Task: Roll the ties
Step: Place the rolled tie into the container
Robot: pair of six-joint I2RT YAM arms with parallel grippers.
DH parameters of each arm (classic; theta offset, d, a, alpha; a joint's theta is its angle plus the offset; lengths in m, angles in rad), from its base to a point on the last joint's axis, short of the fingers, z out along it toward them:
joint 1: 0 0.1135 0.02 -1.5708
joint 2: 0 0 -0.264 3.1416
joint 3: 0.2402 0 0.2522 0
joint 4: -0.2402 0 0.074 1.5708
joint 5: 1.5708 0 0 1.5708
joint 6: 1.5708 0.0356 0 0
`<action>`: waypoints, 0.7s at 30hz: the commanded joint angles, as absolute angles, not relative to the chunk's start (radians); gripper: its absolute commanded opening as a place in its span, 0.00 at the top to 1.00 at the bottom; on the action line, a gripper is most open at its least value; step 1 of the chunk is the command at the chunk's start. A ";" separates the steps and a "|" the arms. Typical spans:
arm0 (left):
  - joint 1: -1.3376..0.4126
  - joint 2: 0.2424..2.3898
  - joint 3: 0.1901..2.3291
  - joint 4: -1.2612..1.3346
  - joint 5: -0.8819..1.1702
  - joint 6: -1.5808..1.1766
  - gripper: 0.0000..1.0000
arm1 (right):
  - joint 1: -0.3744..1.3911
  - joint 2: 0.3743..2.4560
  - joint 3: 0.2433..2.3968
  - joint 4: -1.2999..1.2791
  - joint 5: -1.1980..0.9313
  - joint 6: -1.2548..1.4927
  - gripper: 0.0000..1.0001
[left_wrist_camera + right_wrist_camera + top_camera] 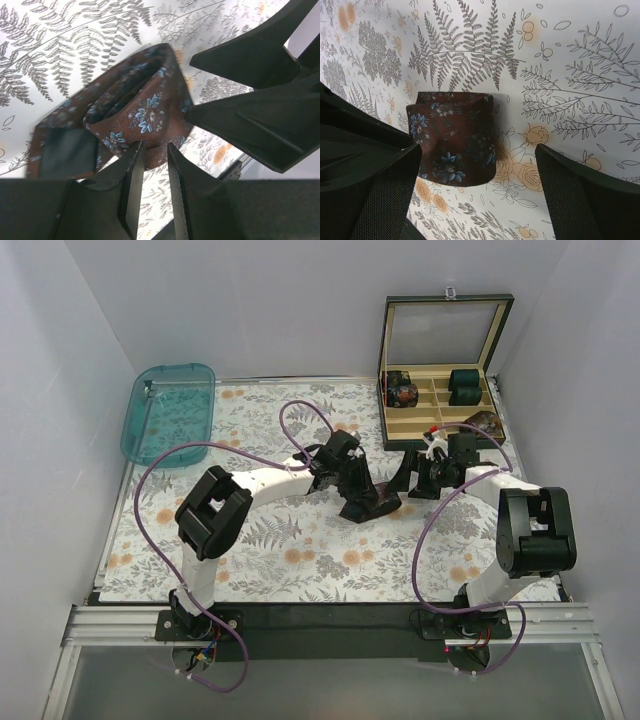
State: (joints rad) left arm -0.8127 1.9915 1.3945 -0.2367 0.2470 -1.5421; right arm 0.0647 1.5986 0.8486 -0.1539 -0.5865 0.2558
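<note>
The tie point(378, 502) is a dark brown coil with small pale blue flowers, lying on the flowered cloth at mid-table. In the left wrist view the tie point(142, 102) lies just ahead of my left gripper point(155, 148). The jaws are nearly closed and pinch the coil's near edge. My left gripper point(358, 495) sits right on the coil in the top view. My right gripper point(412, 476) is wide open just right of it. In the right wrist view the tie point(454, 137) lies between the fingers of my right gripper point(477, 148), close to the left finger point(385, 190).
An open dark box point(437, 425) with cream compartments stands at the back right. It holds two teal-green bundles point(465, 386) and other rolled ties point(402, 392). A teal plastic tray point(168, 412) sits at the back left. Purple cables loop over both arms.
</note>
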 commanded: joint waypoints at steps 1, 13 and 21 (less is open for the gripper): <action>-0.807 2.003 1.364 -0.232 0.230 -1.522 0.76 | 0.063 1.615 0.821 -0.077 -0.658 0.256 0.17; -0.795 2.036 1.329 -0.219 0.222 -1.508 0.77 | 0.075 1.664 0.775 0.060 -0.796 0.268 0.27; -0.781 2.063 1.319 -0.204 0.236 -1.522 0.78 | 0.112 1.687 0.764 0.087 -0.802 0.267 0.33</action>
State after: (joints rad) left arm -0.7910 2.0312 1.3418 -0.1841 0.2558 -1.5272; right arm 0.0986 1.6798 0.7849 0.0402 -0.7708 0.2642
